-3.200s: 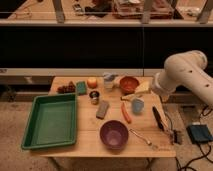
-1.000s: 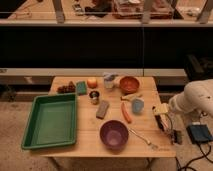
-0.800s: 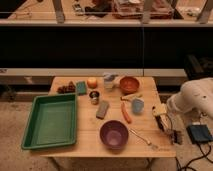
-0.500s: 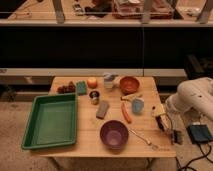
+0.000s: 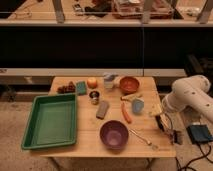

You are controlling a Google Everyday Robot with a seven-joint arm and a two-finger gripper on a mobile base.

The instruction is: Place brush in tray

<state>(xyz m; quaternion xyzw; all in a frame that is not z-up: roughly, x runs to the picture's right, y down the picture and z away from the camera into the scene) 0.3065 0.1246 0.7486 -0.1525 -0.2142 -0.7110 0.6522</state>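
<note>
The gripper (image 5: 161, 117) is hanging at the end of the white arm (image 5: 192, 95), low over the right edge of the desk (image 5: 87, 136). It is sitting right above the brush (image 5: 163, 126). Whether the gripper is spread, pressed together or pinching anything is not showing here, so I cannot tell.

The brush is lying on the desk's right side, to the right of the orange stick (image 5: 126, 112) and the blue cup (image 5: 137, 105), and partly hidden under the gripper. Its long axis seems to be running from the far side towards the near right corner, roughly parallel to the orange stick. A grip would likely be going across that slim width. The brush is lying directly below the gripper rather than off to one side, so the approach is looking like a short descent.

The tray (image 5: 50, 122) is sitting at the opposite, left end of the desk, well apart from the brush. A carry straight across would be passing over or near the purple bowl (image 5: 114, 134) and the grey block (image 5: 102, 109), so it would probably need some height. The silver utensil (image 5: 142, 139) is lying near the brush, towards the front, and should not be mistaken for it.

No brand, label or writing is reading clearly on anything.
</note>
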